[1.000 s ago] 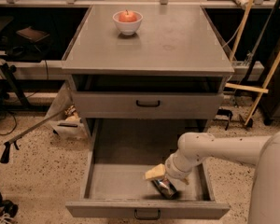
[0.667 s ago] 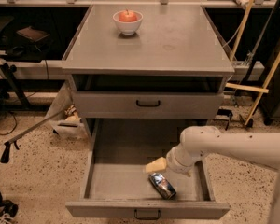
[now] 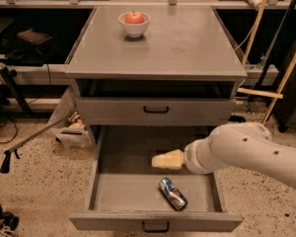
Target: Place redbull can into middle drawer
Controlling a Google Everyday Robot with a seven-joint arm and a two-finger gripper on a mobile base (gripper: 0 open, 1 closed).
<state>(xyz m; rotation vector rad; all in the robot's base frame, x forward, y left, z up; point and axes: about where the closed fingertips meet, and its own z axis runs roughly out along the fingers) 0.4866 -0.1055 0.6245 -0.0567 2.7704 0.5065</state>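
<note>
Hovering low inside the open middle drawer [image 3: 123,194], the hand [image 3: 158,160] holds nothing; it shows as one pale wedge pointing left, so I cannot tell whether it is spread or pressed together. The redbull can [image 3: 173,193] lies on its side on the drawer floor, just below the hand, apart from it and near the front wall. As I judge it, a low swing of the arm [image 3: 246,149] could clip the can and set it rolling, or catch the upper drawer front [image 3: 156,110]. The bowl [image 3: 134,27] on the cabinet surface [image 3: 187,43] sits well apart.
</note>
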